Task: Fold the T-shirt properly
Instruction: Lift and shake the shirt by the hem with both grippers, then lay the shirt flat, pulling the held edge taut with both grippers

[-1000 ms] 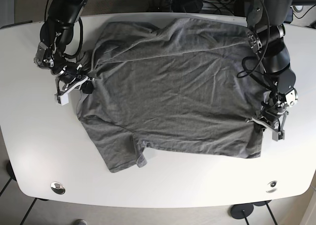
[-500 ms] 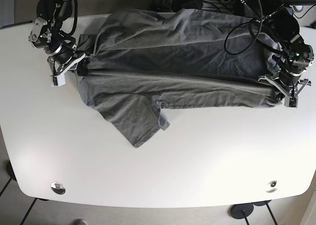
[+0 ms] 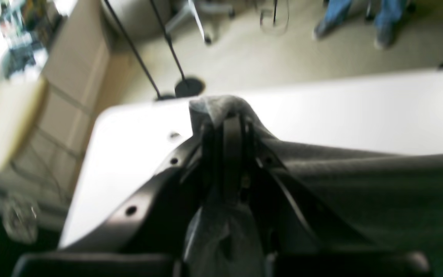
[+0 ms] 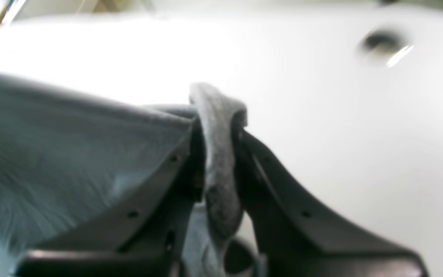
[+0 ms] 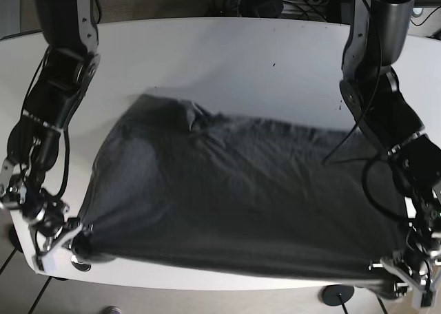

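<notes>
From the left wrist view, the left gripper (image 3: 227, 127) was pinched tight on a bunched corner of the dark grey cotton T-shirt (image 3: 360, 184) above the white rounded table (image 3: 129, 154), beyond which lay a blurred beige floor and a stand's dark base. The right wrist view showed the right gripper (image 4: 215, 127) likewise clamped on a roll of the same fabric over bare white tabletop. In the base view both grippers held the shirt's corners high above the table, the cloth stretched taut toward the far edge, so the step looked like lifting and swinging the shirt to spread it out, and the next move probably called for lowering both corners evenly.
</notes>
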